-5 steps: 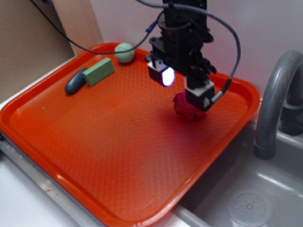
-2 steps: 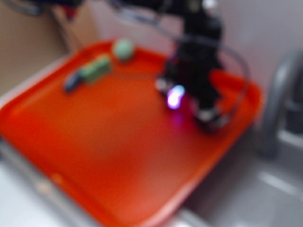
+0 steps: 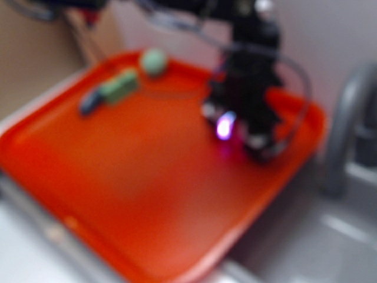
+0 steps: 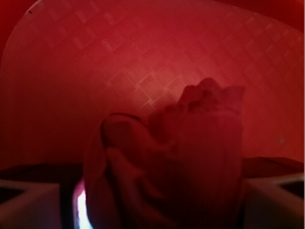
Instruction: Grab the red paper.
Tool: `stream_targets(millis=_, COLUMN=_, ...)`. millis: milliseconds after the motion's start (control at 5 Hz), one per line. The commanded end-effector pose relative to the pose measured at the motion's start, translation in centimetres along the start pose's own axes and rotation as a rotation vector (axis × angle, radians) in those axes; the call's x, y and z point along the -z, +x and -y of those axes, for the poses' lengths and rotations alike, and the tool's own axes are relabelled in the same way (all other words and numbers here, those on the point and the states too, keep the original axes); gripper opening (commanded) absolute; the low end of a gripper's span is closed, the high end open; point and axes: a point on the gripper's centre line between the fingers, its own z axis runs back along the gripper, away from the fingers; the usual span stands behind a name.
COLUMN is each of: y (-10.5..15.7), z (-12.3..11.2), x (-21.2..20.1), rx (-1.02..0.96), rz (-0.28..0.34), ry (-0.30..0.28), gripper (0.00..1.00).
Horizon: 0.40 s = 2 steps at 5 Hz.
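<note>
you see the orange-red tray filling most of the blurred exterior view, with a grey sink and faucet off its right edge. the black arm stands over the tray's right side, a violet light glowing low on it. its claw is down at the tray surface, too blurred there to read. in the wrist view the paper sits right between the two pale fingers at the lower corners, bulging up in the middle, with the tray's checked texture behind it. you cannot tell whether the claw is clenched on it or released. at the tray's far left corner lie a green block, a dark object touching its left end, and a green ball just beside.
</note>
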Motion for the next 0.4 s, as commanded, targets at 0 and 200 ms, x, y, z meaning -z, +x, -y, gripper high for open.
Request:
stream_targets(millis=0, y=-1.8, z=-1.8, x=-6.4, rx=-0.032, rz=0.094, ry=-0.078, gripper=0.0)
stream_targets(millis=200, y=-5.3, z=-5.8, x=-10.6, rx=-0.053, rz=0.227, ry=-0.224, gripper=0.0)
